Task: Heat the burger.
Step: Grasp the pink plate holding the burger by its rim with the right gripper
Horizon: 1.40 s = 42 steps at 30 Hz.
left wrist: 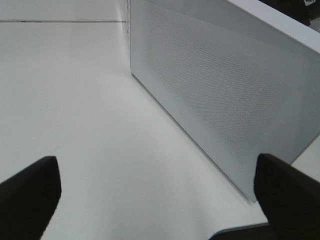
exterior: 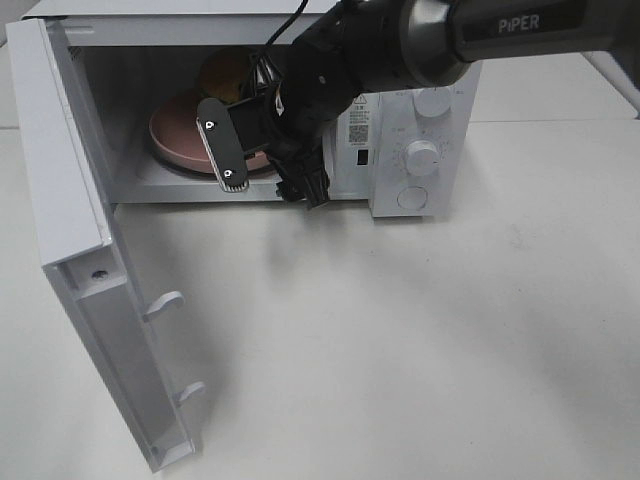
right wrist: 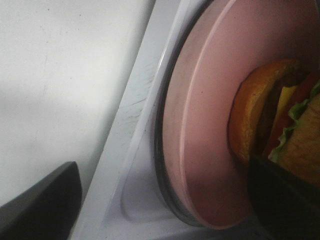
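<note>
The burger (exterior: pixel 225 75), a golden-brown bun with lettuce, tomato and cheese layers, sits on a round pink plate (exterior: pixel 172 137) inside the open white microwave (exterior: pixel 400 110). My right gripper (exterior: pixel 265 168) is at the microwave's opening, just in front of the plate, with its jaws spread and the plate's rim between them. In the right wrist view the burger (right wrist: pixel 280 120) lies on the plate (right wrist: pixel 210 125), whose rim is between the dark fingertips (right wrist: pixel 42 200) of the right gripper (right wrist: pixel 162 200). My left gripper (left wrist: pixel 160 200) is open and empty above the table, out of the exterior view.
The microwave door (exterior: pixel 70 180) is swung wide open to the left, with latch hooks (exterior: pixel 165 300) on its inner edge. Its perforated outer face (left wrist: pixel 225 90) stands close to my left gripper. Control dials (exterior: pixel 422 155) are on the microwave's right panel. A white table (exterior: pixel 400 350) lies in front.
</note>
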Motion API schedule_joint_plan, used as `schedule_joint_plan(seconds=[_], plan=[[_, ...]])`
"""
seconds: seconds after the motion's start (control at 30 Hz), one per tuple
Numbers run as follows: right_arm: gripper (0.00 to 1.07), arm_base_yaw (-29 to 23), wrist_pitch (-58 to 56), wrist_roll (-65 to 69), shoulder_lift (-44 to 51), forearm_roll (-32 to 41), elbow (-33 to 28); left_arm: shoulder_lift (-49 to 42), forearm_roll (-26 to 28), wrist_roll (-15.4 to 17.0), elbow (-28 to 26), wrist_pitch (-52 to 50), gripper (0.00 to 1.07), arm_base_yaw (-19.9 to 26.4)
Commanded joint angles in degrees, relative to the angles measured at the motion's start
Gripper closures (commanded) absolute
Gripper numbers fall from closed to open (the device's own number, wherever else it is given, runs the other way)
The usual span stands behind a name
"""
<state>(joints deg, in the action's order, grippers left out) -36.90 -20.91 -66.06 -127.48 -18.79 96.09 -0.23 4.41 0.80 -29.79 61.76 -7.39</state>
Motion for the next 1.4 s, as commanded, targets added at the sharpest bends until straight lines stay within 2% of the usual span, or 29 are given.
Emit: schedule_joint_plan(seconds=[0.03,0.1,0.27,0.9,1.4], plan=[[0.24,0.23,-0.69,0.74,-1.20,-0.34,1.89,-1.09,0.29,0.17,0.11,-0.52,0.09,0.11],[0.24,0.40,-1.15,1.20,-3.27,-0.34,4.81,-1.09,0.29,0.17,0.11,-0.52,0.09,0.11],[0.24,0.86,-1.60,1.43,-5.44,-0.34,7.91,-1.09,0.29,0.17,0.11,-0.52,0.09,0.11],[0.25,0.06,-2.46,2.75,-11.06,0.17,17.59,-1.09,0.29,0.17,0.11,-0.52,0.09,0.11],[0.27,-2.18,-0.69,3.78,-13.52,2.23,19.71,-1.09,0.29,0.17,0.11,-0.52,0.09,0.11]])
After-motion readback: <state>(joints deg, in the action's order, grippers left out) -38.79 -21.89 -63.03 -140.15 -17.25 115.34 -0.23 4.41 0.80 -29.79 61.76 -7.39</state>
